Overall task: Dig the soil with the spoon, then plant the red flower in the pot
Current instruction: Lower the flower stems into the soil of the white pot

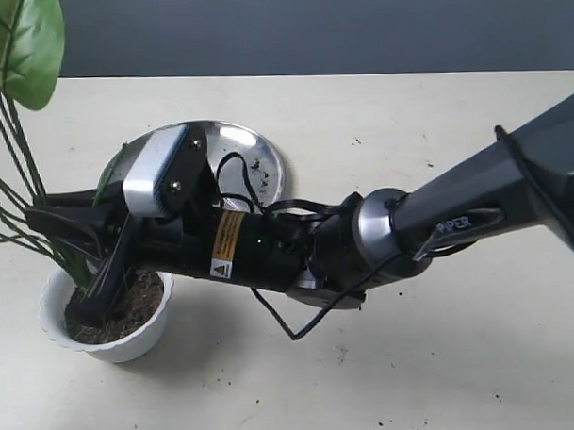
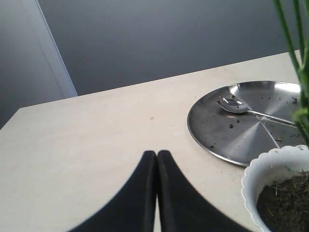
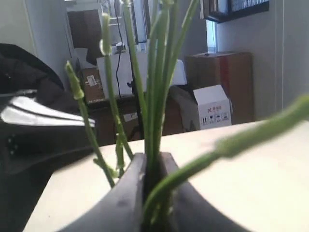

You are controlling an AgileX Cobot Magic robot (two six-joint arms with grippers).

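Red flower [image 1: 19, 154]: only its thin green stems and one broad leaf are in view, at 9 o'clock in the exterior view. The stems stand nearly upright and run down toward the pot [image 1: 131, 351]. Their lower ends are hidden behind the arm, so I cannot tell whether they sit in the soil [image 1: 141, 300].

Right fingers [image 3: 137, 166]: nearly closed, pinching the stem bunch between them, low over the pot.

Left fingers [image 2: 149, 166]: pressed together with nothing between them, above bare table [image 1: 424, 361].

Pot: white, scalloped rim, filled with dark soil, just beside the steel plate [image 1: 261, 155], at about 8 o'clock from it.

Spoon [image 2: 241, 107]: lies in the plate, free of both arms.

Soil specks lie scattered on plate and table.
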